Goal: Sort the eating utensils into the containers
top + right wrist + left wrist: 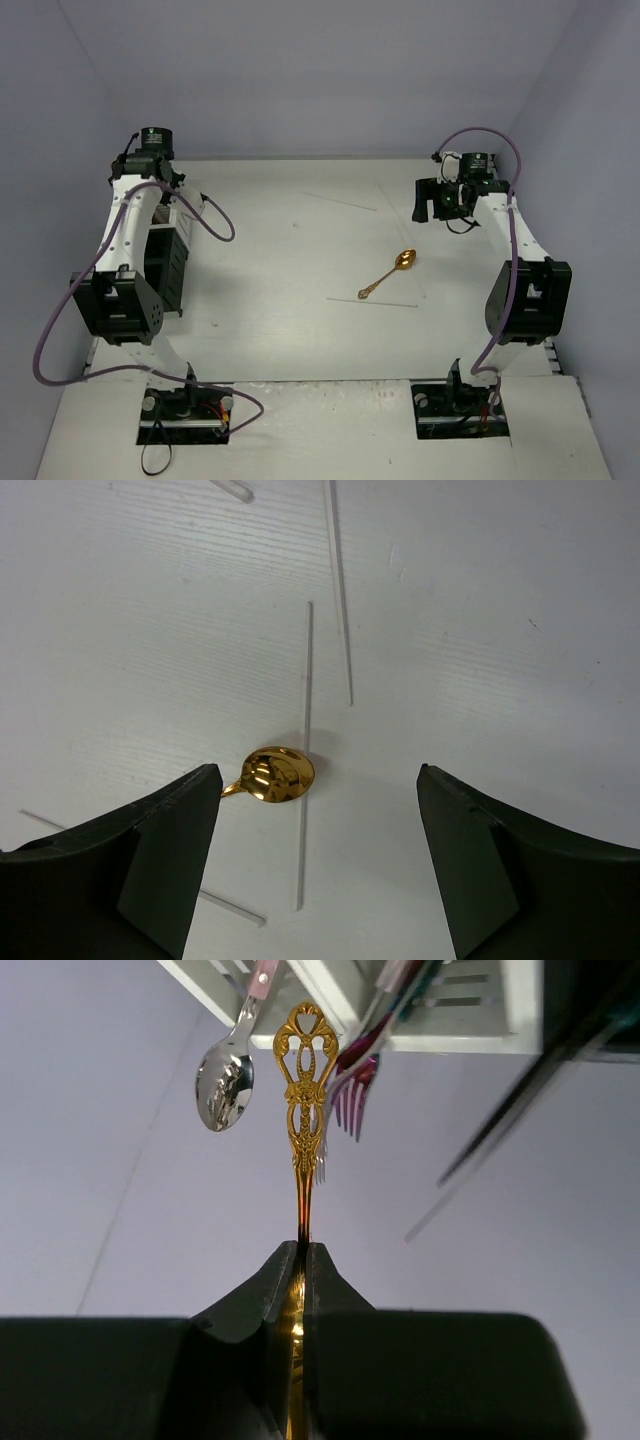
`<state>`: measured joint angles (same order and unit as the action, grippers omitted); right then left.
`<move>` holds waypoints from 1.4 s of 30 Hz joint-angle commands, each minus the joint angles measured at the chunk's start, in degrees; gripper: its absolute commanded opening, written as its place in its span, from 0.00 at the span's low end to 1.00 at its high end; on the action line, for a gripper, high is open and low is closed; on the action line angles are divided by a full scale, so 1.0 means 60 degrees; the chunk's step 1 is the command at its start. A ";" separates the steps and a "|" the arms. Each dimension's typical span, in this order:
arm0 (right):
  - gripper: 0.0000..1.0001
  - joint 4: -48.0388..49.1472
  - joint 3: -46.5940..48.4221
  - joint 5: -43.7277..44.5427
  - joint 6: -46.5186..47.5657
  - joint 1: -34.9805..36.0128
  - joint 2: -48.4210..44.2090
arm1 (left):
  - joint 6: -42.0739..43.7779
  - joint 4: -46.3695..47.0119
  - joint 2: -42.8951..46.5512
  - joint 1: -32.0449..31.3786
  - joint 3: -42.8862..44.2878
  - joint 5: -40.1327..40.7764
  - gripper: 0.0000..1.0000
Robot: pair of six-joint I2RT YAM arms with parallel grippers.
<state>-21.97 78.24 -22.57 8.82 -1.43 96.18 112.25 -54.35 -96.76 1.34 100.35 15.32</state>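
Left hand (302, 1250) clamped on ornate gold spoon (304, 1110), handle-end toward white bin (525, 1010) for drop-in; right hand (315, 778) spread wide over second gold spoon (278, 773), likely pre-grasp.

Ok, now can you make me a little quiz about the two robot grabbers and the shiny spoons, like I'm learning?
1. True or false: the right gripper is shut on the gold metal spoon lying on the white table.
2. What does the left gripper hold? A) a gold utensil with a lacy cut-out handle B) a teal fork C) a black knife
3. Fill in: the shiny silver spoon with the pink handle sticks out of the ___ slatted container.
Key: 1 false, it is open above the spoon. 2 A. 3 white.
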 commanded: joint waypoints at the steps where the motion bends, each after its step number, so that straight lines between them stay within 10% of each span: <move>1: 0.76 0.0337 0.0015 -0.0121 -0.0151 0.0034 -0.0444 | 0.4562 0.1726 -0.0592 0.0580 0.0792 -0.0136 0.00; 12: 0.77 0.0337 -0.0035 -0.0022 -0.0136 0.0008 -0.0371 | 0.5854 0.2511 -0.2551 0.0890 0.2779 -0.0914 0.00; 42: 0.76 0.0323 0.0053 -0.0165 -0.0213 -0.0142 -0.0298 | 0.7436 0.1980 -0.2111 0.0828 0.0918 -0.0955 0.14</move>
<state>-21.63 77.78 -22.59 7.94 -1.89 96.18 113.51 -42.71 -114.44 7.33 105.37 11.29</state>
